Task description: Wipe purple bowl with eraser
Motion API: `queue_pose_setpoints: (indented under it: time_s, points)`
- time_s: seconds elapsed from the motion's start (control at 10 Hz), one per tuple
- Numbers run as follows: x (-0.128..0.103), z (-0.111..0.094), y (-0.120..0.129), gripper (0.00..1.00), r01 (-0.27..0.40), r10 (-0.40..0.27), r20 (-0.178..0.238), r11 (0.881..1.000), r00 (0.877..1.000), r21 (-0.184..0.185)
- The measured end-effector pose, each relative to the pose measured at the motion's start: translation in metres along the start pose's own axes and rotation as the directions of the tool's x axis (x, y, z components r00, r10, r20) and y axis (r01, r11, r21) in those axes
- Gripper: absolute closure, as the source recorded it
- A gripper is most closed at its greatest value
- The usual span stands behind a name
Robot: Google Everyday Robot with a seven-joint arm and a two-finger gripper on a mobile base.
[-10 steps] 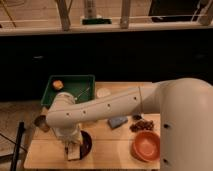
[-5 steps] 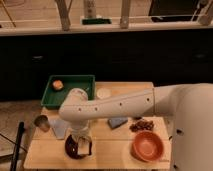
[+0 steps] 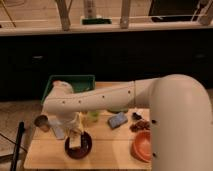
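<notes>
The purple bowl [image 3: 80, 148] is small, dark and glossy, and sits near the front left of the wooden table [image 3: 107, 150]. My gripper [image 3: 75, 136] reaches down from the white arm over the bowl. It is shut on the eraser [image 3: 75, 143], a whitish-tan block that rests against the bowl's inside. The bowl's far rim is hidden by the gripper.
An orange bowl [image 3: 142, 146] stands at the front right. A blue-grey pad [image 3: 117, 120] and a dark pile of snacks [image 3: 139, 123] lie mid-table. A metal cup [image 3: 41, 121] is at the left edge, and a green bin [image 3: 75, 81] at the back left.
The gripper with the eraser has moved from the bowl's left edge to over its inside. The arm has swung slightly, and the bowl has stayed roughly in place.
</notes>
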Motion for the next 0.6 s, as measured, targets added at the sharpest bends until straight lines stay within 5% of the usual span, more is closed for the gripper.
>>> queue_pose_setpoints:
  time_s: [0.4,0.6]
  points:
    - [-0.041,0.008,-0.017,1.0,0.098,-0.097,0.029,0.995,0.995,-0.005]
    - [-0.057,0.017,-0.001,1.0,0.083,-0.083,0.051,0.997,0.995,-0.001]
